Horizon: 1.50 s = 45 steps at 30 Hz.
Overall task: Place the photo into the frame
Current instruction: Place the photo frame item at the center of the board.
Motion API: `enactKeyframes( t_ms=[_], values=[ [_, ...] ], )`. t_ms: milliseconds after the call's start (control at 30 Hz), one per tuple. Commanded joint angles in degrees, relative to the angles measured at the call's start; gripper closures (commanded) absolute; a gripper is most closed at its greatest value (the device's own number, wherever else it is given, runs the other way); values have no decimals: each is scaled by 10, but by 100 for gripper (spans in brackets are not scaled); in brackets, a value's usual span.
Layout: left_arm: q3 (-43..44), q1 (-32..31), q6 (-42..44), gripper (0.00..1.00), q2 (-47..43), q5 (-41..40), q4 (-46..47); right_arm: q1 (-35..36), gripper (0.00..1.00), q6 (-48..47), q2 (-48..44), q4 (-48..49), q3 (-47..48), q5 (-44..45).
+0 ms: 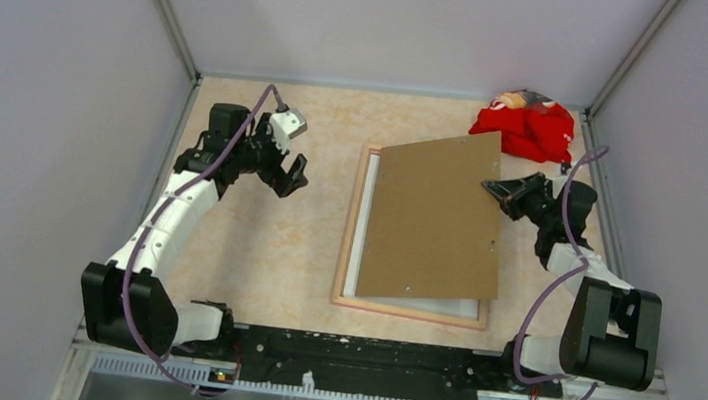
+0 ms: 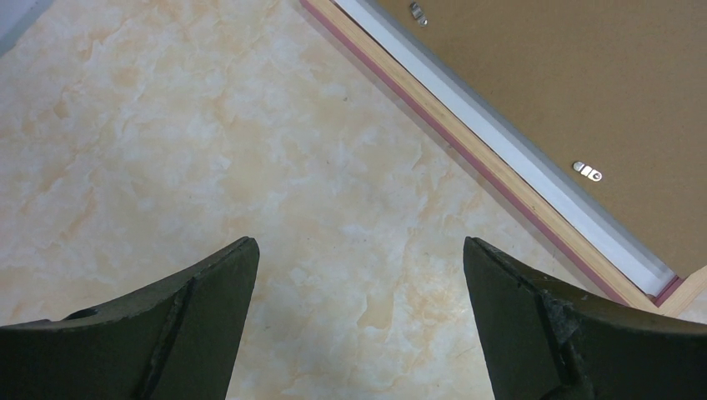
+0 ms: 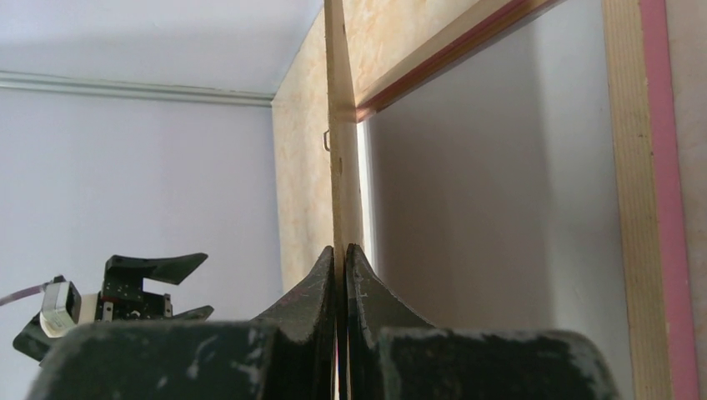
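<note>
**Board askew over loaded frame**

Frame (image 1: 408, 313) lies face down at mid-worktop (image 1: 254, 249), pale back up. Photo (image 1: 449, 306) sits inside it, white reverse up; only strips along its left and near sides show. Board (image 1: 433, 219) covers the rest, turned out of square with the rails and hiding the right rail.

Right fingers (image 3: 367, 275) are pinched tight on the board's right edge, which runs edge-on between them in the wrist view. That side appears lifted off the photo. Left gripper (image 2: 358, 242) stands spread wide and holds nothing, over bare worktop just left of the frame.

Assessment: the photo looks seated, so the step in hand is squaring the board and laying it down.

- Turn the board until its edges run parallel to the rails.
- Lower it flat rather than sliding it, since dragging could shift the photo.
- Release only once all four edges sit inside the rails.
- The idle left arm could steady the left rail.

Count:
- frame, one
- photo, one
- board, one
- metal tabs (image 2: 589, 171) on the board, several seen
- red cloth (image 1: 524, 127) at the far right corner, one
- arms, two
</note>
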Motion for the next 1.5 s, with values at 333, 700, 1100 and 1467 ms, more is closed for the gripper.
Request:
enactKeyframes(
  t_ms=[333, 700, 1100, 1467],
  values=[
    [-15, 2, 17, 1, -10, 0, 11, 24, 100, 39, 34, 111, -20, 1],
    [-20, 2, 27, 2, -10, -4, 9, 36, 100, 63, 56, 160, -32, 5],
    [-27, 2, 38, 2, -19, -9, 3, 52, 100, 60, 69, 185, -40, 27],
    [-32, 2, 44, 2, -22, -9, -3, 69, 100, 56, 77, 212, -64, 52]
  ],
)
